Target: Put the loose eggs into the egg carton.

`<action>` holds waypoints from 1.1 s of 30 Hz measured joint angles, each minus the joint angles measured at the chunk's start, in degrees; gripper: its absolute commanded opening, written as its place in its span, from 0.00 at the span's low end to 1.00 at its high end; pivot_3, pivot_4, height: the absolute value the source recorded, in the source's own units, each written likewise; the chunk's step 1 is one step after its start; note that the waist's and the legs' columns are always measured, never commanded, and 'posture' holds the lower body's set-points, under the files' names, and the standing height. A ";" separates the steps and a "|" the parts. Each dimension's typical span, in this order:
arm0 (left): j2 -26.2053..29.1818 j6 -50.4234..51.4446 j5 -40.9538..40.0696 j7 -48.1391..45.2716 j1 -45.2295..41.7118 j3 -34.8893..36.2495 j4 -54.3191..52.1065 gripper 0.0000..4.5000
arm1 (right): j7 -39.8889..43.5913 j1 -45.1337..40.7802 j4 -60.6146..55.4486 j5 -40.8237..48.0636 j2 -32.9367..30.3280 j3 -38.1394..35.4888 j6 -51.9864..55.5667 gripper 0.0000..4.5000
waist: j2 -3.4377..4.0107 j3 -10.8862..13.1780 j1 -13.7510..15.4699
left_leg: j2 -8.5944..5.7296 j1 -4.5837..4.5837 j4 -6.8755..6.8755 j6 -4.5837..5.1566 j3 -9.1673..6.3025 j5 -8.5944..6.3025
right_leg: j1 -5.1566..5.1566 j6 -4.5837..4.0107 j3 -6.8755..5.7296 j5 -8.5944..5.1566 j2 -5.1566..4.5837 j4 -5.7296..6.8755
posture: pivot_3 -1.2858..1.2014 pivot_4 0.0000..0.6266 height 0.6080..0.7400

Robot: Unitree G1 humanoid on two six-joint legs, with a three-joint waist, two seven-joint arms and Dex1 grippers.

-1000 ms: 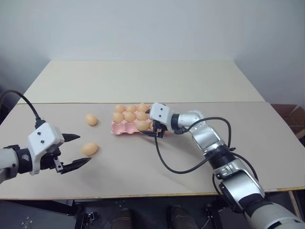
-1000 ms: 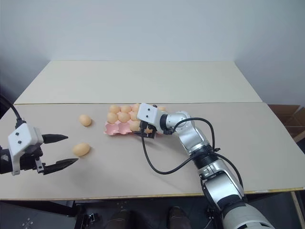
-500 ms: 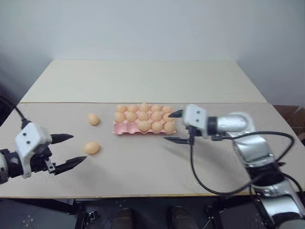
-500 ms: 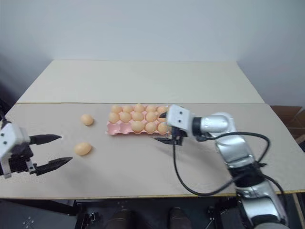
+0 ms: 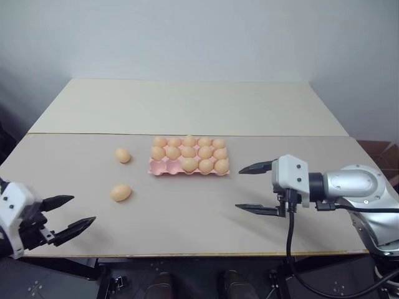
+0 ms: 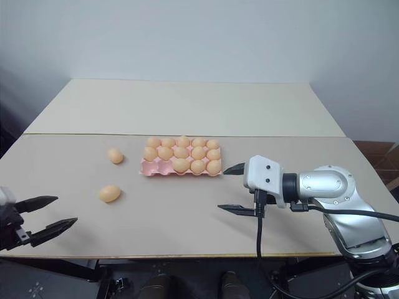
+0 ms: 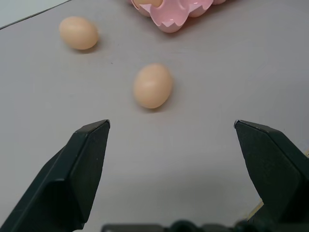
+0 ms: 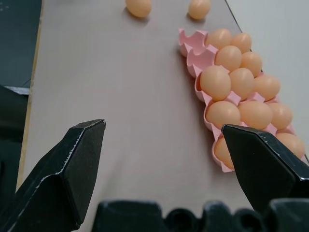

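A pale pink egg carton point(image 5: 189, 166) and two loose eggs point(image 5: 121, 192) to its left are carried on a plain beige worktop point(image 5: 187, 106) against a bare pale wall point(image 5: 187, 37), with both the left tool point(image 5: 67, 213) and the right tool point(image 5: 254, 188) held apart and empty.

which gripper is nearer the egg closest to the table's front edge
Left. The left gripper sits open just in front and left of that egg. The right gripper, also open, is far off to its right, beyond the carton.

I see a pale beige surface point(image 5: 187, 106) with a seam running across it. Behind it stands a plain light wall point(image 5: 199, 37).
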 measured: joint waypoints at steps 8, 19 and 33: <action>0.10 -5.36 7.71 5.39 -14.66 -17.27 8.99 1.00 | -4.59 1.16 -2.19 0.46 -0.46 0.24 2.89 0.99 | -0.07 -0.06 0.81 | 0.00 0.01 0.01 0.02 0.03 0.01 | 0.02 -0.01 0.02 0.04 0.04 0.01 | 0.52 0.24 1.00; -4.44 -11.70 12.91 5.78 -29.54 -31.93 25.55 1.00 | -9.51 1.73 -3.86 0.51 -0.86 0.14 5.84 0.99 | -0.12 -0.09 0.70 | 0.05 -0.01 0.02 0.03 0.06 0.02 | 0.01 0.32 0.05 0.26 0.12 0.04 | 0.52 0.24 1.00; -3.11 -10.52 14.95 4.24 -33.68 -36.22 31.41 0.42 | -13.72 3.74 -5.37 -0.13 -1.46 0.07 6.40 1.00 | -0.16 -0.12 0.72 | 0.06 0.02 0.03 0.03 0.07 0.02 | 0.03 0.32 0.08 0.27 0.12 0.05 | 0.52 0.24 1.00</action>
